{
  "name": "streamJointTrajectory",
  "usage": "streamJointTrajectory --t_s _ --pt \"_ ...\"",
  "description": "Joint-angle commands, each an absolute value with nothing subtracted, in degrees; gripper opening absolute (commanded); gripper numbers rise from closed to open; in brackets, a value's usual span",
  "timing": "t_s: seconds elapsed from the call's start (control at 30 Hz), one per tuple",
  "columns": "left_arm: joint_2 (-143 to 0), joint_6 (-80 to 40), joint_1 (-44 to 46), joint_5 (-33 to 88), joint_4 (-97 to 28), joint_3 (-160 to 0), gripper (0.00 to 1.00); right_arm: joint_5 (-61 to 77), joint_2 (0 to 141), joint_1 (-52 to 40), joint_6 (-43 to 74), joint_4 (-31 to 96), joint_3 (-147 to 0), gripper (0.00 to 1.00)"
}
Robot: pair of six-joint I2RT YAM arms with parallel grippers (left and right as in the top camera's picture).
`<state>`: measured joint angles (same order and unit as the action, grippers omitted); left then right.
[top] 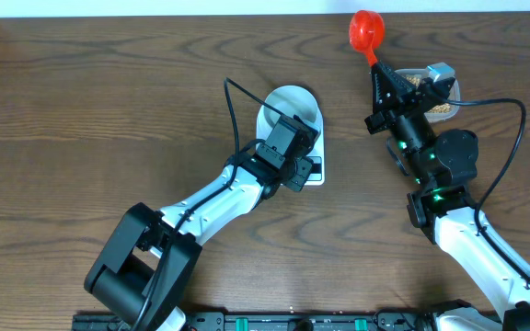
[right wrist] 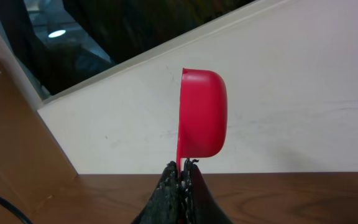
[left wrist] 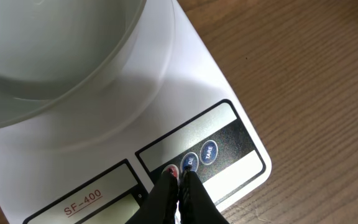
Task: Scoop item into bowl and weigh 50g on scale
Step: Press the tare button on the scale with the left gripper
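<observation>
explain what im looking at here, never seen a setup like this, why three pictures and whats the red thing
Two robot arms work at a wooden table. One picture looks down from above; the others come from cameras on each wrist. The left gripper, shut, has its tips at the buttons of a white kitchen scale that carries a white bowl. The right gripper is shut on the handle of a red scoop, raised in the air. Behind that arm is a tub of beans.

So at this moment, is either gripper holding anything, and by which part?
The right gripper is shut on the red scoop, pinching its handle end. The left gripper is shut and empty, fingertips at the scale buttons.
</observation>
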<state>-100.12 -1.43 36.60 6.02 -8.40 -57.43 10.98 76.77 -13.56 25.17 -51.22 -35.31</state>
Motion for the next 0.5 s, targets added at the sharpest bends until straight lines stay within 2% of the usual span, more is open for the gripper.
streamJointTrajectory --t_s 0.0,0.47 --pt "-101.54 -0.6 36.73 5.28 -8.03 -58.41 0.07 10.41 76.95 -13.15 24.53 -51.11 -36.53 0.01" --pt "-102.76 0.4 36.73 5.3 -7.6 -58.41 0.07 10.39 76.95 -13.15 24.53 -50.06 -36.53 0.01"
